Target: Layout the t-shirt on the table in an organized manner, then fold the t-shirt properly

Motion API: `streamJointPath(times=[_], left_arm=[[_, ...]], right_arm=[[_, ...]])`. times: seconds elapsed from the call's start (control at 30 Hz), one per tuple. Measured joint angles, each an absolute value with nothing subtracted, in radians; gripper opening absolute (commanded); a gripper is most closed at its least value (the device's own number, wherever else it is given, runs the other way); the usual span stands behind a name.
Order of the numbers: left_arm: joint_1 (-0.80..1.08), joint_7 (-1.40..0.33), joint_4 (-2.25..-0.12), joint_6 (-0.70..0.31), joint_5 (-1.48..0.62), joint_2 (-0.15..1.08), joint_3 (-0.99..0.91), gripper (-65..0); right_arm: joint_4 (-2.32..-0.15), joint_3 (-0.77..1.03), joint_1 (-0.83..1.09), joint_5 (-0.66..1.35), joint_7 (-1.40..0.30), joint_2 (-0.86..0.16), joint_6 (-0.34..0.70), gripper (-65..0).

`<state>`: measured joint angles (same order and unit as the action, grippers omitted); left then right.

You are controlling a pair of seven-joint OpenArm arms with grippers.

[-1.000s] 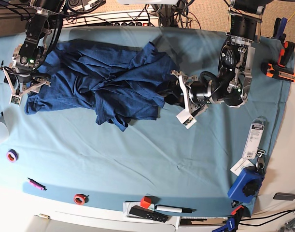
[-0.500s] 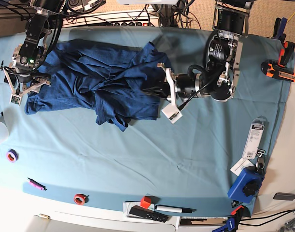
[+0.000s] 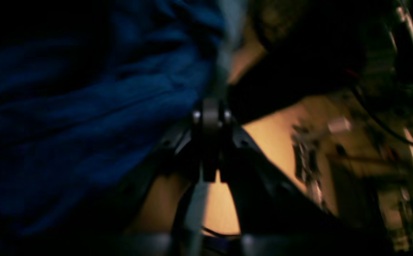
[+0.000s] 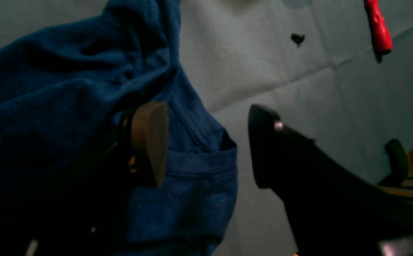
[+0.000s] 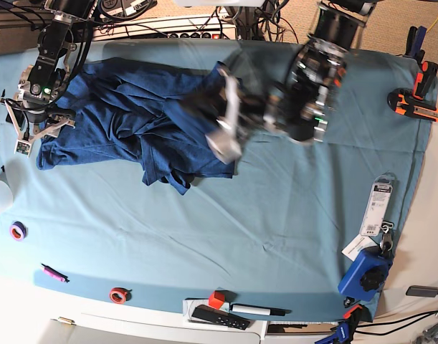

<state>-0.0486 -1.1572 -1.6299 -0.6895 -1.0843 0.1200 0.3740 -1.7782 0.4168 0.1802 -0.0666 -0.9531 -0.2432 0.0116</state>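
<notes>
On teal table (image 5: 276, 215), rumpled knit t-shirt (image 5: 154, 122)

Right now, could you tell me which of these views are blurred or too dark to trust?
Base view: sharp, except the left gripper smeared by motion over the t-shirt. Left wrist view: dark, blurred throughout. Right wrist view: dim, soft, yet the open right gripper reads.

Beyond the counter's far edge lie a tan floor (image 5: 290, 18), tangled black cables (image 5: 254, 21) and a white power strip (image 5: 168, 27).
</notes>
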Motion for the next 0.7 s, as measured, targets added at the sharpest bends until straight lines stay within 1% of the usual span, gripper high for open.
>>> streamJointPath(times=[0.07, 0.2, 0.27, 0.43, 0.53, 0.57, 0.67, 0.7], left_arm=[[-0.052, -1.112, -1.63, -0.691, -1.046, 0.12, 0.445, -65.0], [-0.076, -1.014, -1.63, -0.691, -0.895, 0.12, 0.543, -65.0], [-0.08, -1.0, -1.63, -0.69, -0.862, 0.12, 0.572, -65.0], [-0.081, -0.993, -1.63, -0.69, -0.86, 0.12, 0.637, -65.0], [-0.081, -0.994, -1.63, -0.69, -0.825, 0.114, 0.645, -65.0], [-0.081, -0.995, -1.63, -0.69, -0.786, 0.107, 0.642, -63.5], [-0.087, -0.989, -1.63, -0.69, -0.752, 0.088, 0.633, -41.5], [-0.092, -0.973, -1.63, -0.69, -0.752, 0.089, 0.634, -36.4]], right_arm=[[-1.778, 0.417, 0.18, -0.067, -0.953, -0.243, 0.011, -29.9], [-1.778, 0.417, 0.181, -0.067, -0.953, -0.243, 0.012, -29.9], [-1.778, 0.417, 0.18, -0.067, -0.953, -0.243, 0.012, -29.9], [-1.778, 0.417, 0.18, -0.067, -0.953, -0.243, 0.012, -29.9], [-1.778, 0.417, 0.181, -0.067, -0.953, -0.243, 0.012, -29.9], [-1.778, 0.417, 0.18, -0.067, -0.953, -0.243, 0.012, -29.9], [-1.778, 0.417, 0.18, -0.067, -0.953, -0.244, 0.012, -29.9], [-1.778, 0.417, 0.181, -0.067, -0.953, -0.244, 0.011, -29.9]])
